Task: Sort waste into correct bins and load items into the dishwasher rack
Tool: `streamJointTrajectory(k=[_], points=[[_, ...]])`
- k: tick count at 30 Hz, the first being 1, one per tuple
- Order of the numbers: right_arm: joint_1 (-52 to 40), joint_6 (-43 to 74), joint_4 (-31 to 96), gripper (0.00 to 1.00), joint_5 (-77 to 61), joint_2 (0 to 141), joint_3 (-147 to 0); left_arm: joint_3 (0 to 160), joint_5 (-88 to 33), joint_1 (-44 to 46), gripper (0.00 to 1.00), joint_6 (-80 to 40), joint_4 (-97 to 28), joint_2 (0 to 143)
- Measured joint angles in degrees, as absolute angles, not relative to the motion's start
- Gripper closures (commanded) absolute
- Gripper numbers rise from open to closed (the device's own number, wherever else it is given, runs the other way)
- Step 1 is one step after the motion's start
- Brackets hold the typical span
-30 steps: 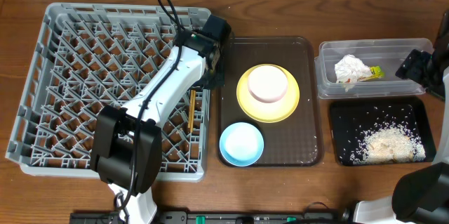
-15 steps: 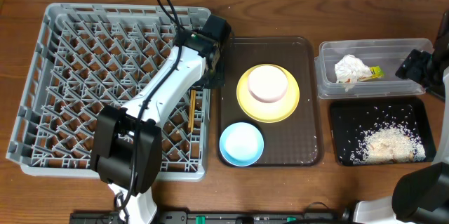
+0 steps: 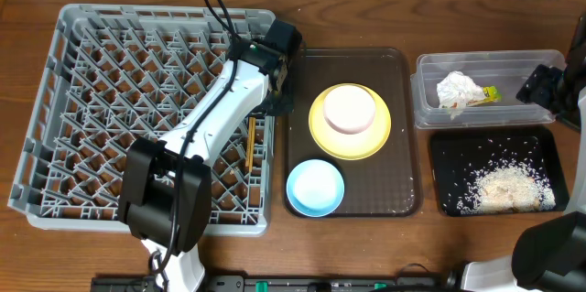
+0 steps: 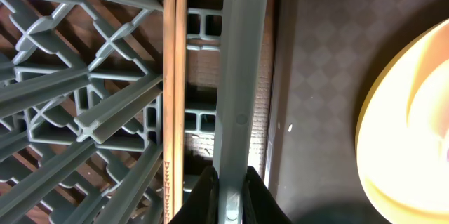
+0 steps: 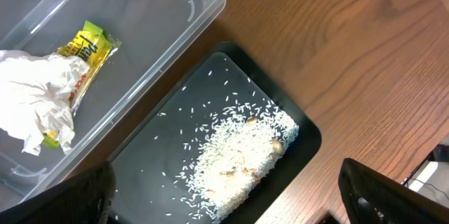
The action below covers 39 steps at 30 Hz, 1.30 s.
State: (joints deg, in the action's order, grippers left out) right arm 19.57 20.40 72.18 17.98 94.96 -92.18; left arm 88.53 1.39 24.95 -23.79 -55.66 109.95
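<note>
Overhead: your left gripper [image 3: 279,89] sits at the right wall of the dishwasher rack [image 3: 137,14]. The chopsticks [image 3: 248,143] lie inside the rack, just beside the gripper.

Left wrist: the fingers [image 4: 207,196] straddle that wall, narrowly apart. You cannot tell whether they are clamped on it.

Right wrist: your right gripper [image 5: 221,182] is spread wide and empty. The food scraps [image 5: 238,150] lie in the black tray [image 5: 303,140], apart from it.

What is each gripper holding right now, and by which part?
Right gripper: nothing, jaws wide open. Left gripper: its fingers straddle the rim of the dishwasher rack; whether they clamp it cannot be told. The chopstick lies free.
</note>
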Motion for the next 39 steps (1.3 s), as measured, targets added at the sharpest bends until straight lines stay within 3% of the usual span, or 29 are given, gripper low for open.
streamJointTrajectory(k=[10,12,16,18,31,34,39], points=[[19.57,20.40,72.18,0.01,17.98,94.96,-92.18,88.53,0.99,24.97,0.90,-23.79,-55.86,109.95],[19.57,20.40,72.18,0.01,17.98,94.96,-92.18,88.53,0.99,24.97,0.84,-23.77,-55.83,109.95],[19.57,20.40,72.18,0.01,17.98,94.96,-92.18,88.53,-0.25,25.15,0.57,-25.12,-55.83,109.95],[19.57,20.40,72.18,0.01,17.98,94.96,-92.18,88.53,-0.30,25.61,0.55,-25.71,-56.07,109.95],[19.57,20.40,72.18,0.01,17.98,94.96,-92.18,88.86,1.39,23.42,0.55,-25.93,-58.04,106.45],[19.57,20.40,72.18,0.01,17.98,94.96,-92.18,88.92,1.45,23.46,0.68,-26.26,-58.22,101.38],[19.57,20.40,72.18,0.01,17.98,94.96,-92.18,90.15,-0.86,25.78,0.78,-26.79,-60.12,93.97]])
